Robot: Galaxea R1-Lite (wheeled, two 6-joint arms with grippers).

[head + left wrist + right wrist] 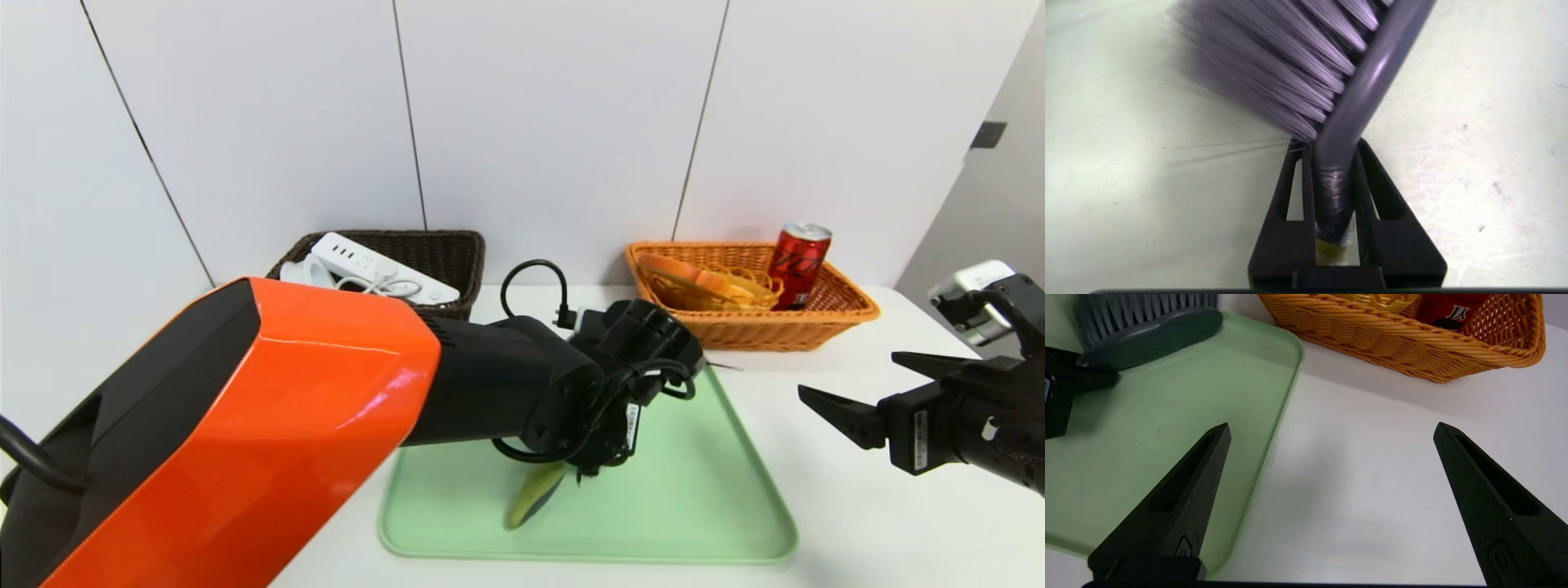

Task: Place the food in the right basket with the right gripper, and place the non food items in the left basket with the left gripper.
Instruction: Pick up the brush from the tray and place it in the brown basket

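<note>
We count two baskets, one dark [469,265] and one orange [767,331], and one tray [678,523] on one table [849,523]. We see two grippers, one left gripper [1327,141] and one right gripper [1332,424]. We find one brush [1355,94] in all. In the dark basket we count one power strip [384,268]; we cannot tell how many other white things lie beside it. In the orange basket we count one red can [798,265], and next to it a cluster of orange and yellow things [706,286] that overlap, so we cannot give their number. On the wall [563,122] behind, we count three dark seams [410,114]
</note>
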